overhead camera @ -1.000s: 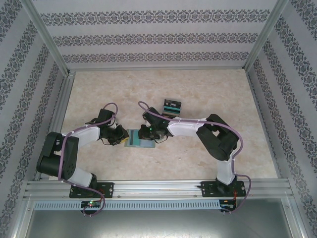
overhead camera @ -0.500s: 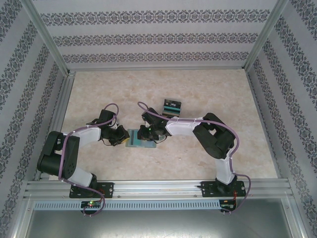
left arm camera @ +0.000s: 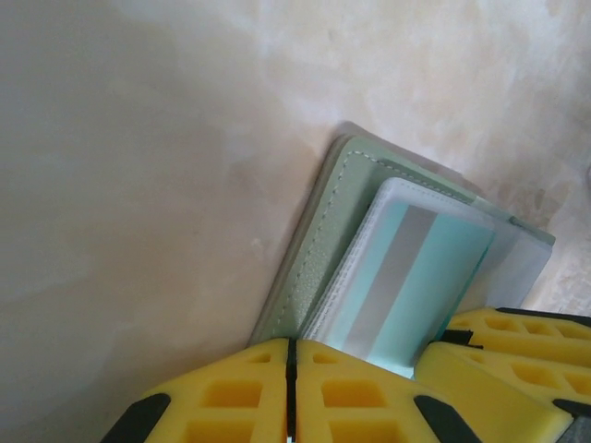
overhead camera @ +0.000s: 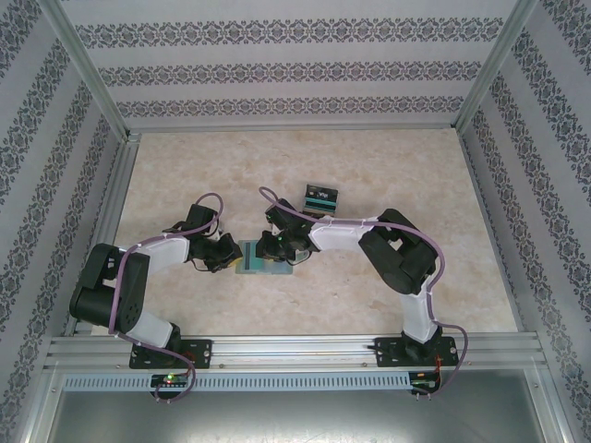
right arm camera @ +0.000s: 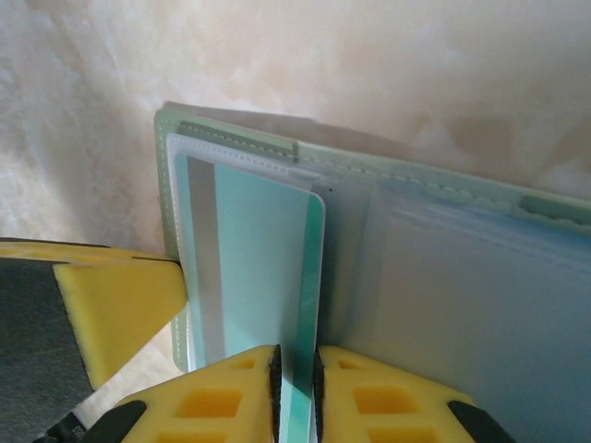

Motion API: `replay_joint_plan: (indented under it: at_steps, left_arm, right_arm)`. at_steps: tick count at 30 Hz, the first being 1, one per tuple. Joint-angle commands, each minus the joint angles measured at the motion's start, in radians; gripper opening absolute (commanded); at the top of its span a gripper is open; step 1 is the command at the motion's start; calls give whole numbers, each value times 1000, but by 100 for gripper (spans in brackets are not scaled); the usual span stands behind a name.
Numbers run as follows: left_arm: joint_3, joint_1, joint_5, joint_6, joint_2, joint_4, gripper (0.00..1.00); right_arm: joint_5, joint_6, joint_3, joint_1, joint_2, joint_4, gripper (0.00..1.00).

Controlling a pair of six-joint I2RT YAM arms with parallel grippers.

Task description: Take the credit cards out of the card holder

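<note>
While the holder [overhead camera: 251,257] is lying open on the table [overhead camera: 369,166] between the arms, the right gripper [right arm camera: 295,355] is pinching the teal card [right arm camera: 259,240] by its edge, jaws nearly closed on it. The card is lying on the holder's pale inside. The left gripper [left arm camera: 291,346] is sitting at the holder's edge, jaws nearly closed, nothing visibly between them. The card pile [overhead camera: 320,197] is lying apart, farther back.

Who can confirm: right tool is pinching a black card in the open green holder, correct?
Not black: the card pinched by the right tool is teal with a grey stripe, as the right wrist view shows. It does sit in the open green holder.
</note>
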Motion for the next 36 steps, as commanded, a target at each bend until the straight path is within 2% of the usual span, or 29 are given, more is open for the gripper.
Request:
replay_joint_plan:
  at_steps: [1,5,8,14,28,36]
  left_arm:
    - [-16,-33,1,-7,30,15,10]
    - [-14,-33,-1,-7,30,12,9]
    - [-8,-33,-15,-3,25,-6,9]
    - [13,-34,-59,10,25,-66,0]
    - [21,-33,-67,23,38,-84,0]
    - [24,-33,-57,29,42,-83,0]
  right_arm:
    - [-37,40,-31,-14,15,91,18]
    - [-44,61,-58,-24,10,121,10]
    - [-38,65,-78,-30,-4,129,0]
    - [-23,61,-136,-53,-47,140,0]
    - [-9,31,-256,-122,-135,152,0]
    - [-44,9,-279,-150,-139,162,0]
